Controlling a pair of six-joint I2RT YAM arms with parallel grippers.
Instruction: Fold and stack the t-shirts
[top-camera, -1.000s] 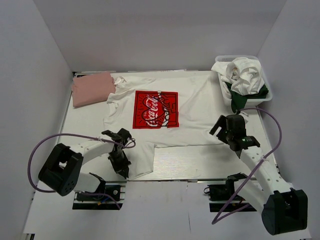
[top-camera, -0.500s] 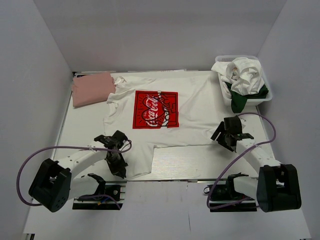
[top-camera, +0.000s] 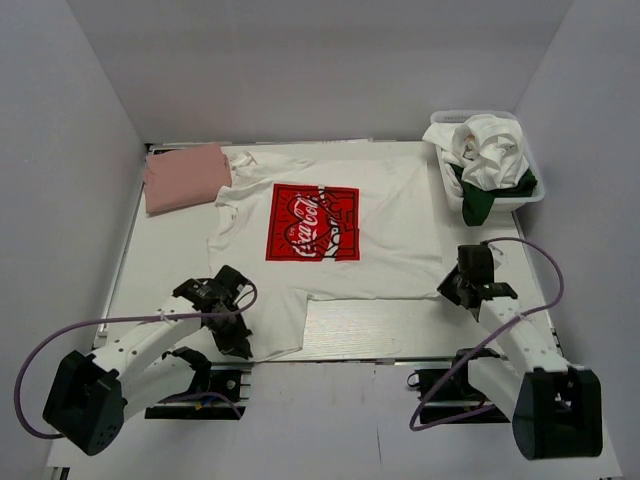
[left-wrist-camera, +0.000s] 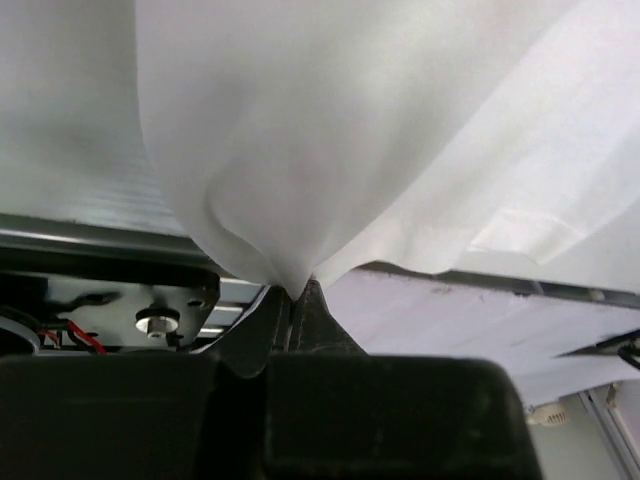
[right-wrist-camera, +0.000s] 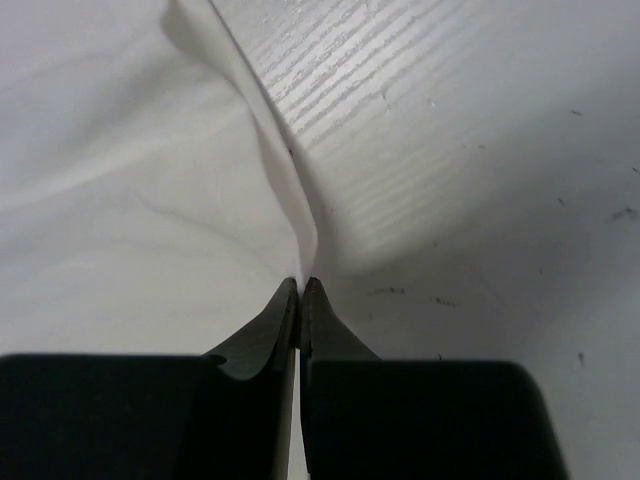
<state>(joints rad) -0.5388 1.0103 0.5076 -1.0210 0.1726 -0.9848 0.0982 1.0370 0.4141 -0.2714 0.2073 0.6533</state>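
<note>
On the table (top-camera: 170, 255), the white Coca-Cola t-shirt (top-camera: 400, 215) lies spread.
Left gripper (left-wrist-camera: 293, 298) is closed tight on its near-left corner, right gripper (right-wrist-camera: 300, 288) on its right edge.

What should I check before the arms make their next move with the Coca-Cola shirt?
1. Left gripper shut on the white shirt at its near sleeve: ok.
2. Right gripper shut on the hem: ok, but only a thin pinch at the tips.
3. Red print facing up: ok.
4. Shirt lying flat: not ok, it is rumpled at the far left sleeve.
5. That sleeve free of the pink shirt: cannot tell; they lie against each other.
</note>
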